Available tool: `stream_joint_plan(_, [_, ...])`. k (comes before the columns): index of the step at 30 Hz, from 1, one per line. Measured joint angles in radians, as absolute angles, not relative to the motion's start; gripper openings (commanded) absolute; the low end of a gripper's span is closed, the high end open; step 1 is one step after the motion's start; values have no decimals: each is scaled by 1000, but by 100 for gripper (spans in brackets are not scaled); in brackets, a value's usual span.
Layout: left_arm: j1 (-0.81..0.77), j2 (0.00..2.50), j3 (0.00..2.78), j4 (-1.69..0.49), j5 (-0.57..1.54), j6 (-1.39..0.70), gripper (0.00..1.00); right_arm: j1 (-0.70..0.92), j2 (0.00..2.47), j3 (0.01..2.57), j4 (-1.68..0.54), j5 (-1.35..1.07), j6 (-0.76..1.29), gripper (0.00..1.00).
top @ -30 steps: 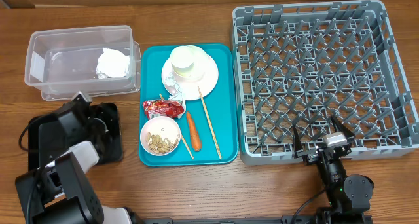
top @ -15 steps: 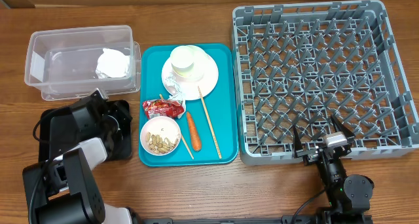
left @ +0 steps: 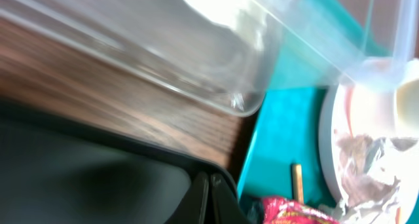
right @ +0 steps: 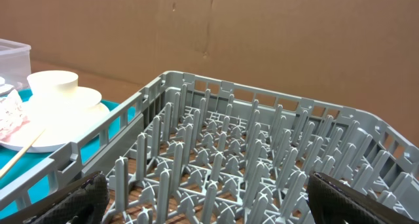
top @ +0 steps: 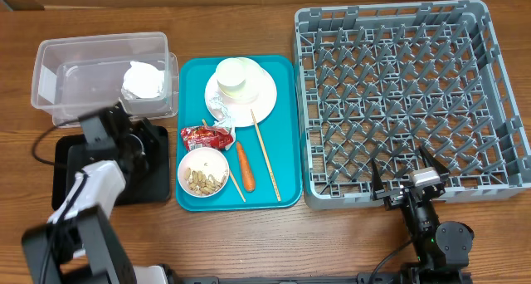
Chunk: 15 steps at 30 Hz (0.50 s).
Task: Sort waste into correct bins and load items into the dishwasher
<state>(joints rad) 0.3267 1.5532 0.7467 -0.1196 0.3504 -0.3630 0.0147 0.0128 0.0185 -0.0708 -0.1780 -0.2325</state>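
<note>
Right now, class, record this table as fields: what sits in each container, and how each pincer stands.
Clear tub: crumpled white paper
Black tray: nothing seen in it; partly hidden by the arm
Teal tray: plate with cup and crumpled wad; red wrapper; bowl of scraps; carrot; chopsticks
Dish rack: no dishes
Left pincer: shut, empty
Right pincer: open, empty
</note>
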Motion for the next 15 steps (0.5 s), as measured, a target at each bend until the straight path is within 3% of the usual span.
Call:
stream_joint_plan(7, [362, 1375, 927, -566, 46, -464, 4, 15, 13, 19, -71, -178, -232, 100])
stream_joint_plan(11, [461, 1317, 938, -662, -70, -509, 4, 15, 13, 19, -71, -178, -233, 100])
stream_joint_plan(15, [584, 1320, 938, -608, -9, -476, 4, 15, 13, 19, -71, -178, -233, 100])
